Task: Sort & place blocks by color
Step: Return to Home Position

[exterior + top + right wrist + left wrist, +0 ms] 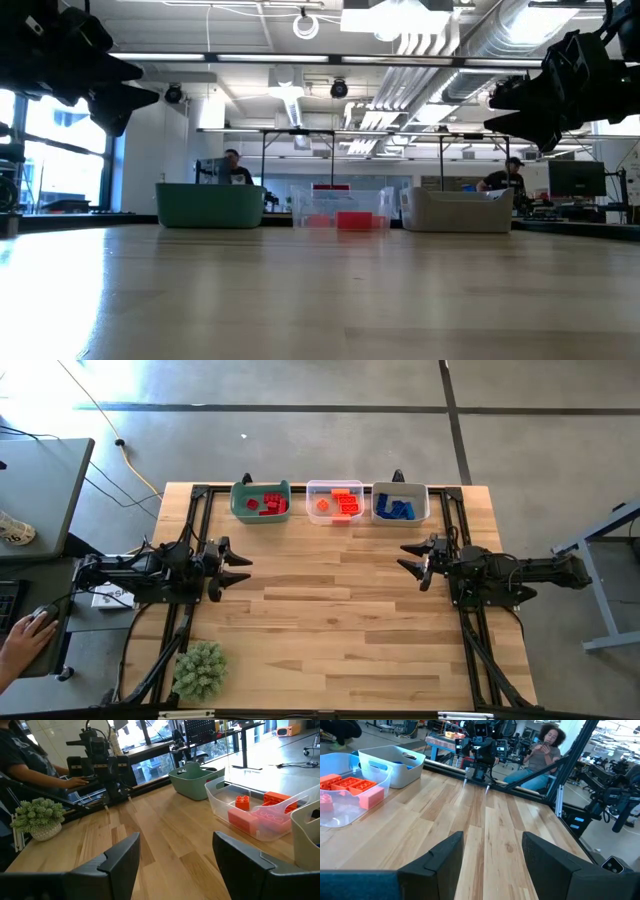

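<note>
All blocks (347, 500) binned, well apart from left pincer (247, 569), right pincer (402, 556), both gaping

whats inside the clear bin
Orange blocks, several close together in the clear bin. Any lying under the top ones are covered, so the count can't be told.

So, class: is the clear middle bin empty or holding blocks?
Holding blocks: several orange blocks lie inside the clear bin, visible in the high view.

Fuzzy plant ball (200, 668) sits on wooden table (330, 610).
</note>
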Controlling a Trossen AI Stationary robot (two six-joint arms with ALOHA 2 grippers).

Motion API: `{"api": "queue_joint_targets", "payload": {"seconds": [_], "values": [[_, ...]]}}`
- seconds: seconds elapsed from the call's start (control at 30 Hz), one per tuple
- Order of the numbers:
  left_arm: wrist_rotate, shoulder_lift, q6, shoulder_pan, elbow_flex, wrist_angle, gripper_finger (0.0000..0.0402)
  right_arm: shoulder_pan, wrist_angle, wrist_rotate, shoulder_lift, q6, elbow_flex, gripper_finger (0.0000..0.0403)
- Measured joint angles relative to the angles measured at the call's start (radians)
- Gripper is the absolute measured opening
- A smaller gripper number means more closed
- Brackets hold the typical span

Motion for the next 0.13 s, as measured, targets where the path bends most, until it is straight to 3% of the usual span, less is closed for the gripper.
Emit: {"api": "queue_joint_targets", "payload": {"seconds": [0.13], "values": [[0.000,0.000,0.000,0.000,0.000,0.000,0.0193,0.000,0.000,0.000,0.000,0.000,0.000,0.0236]]}}
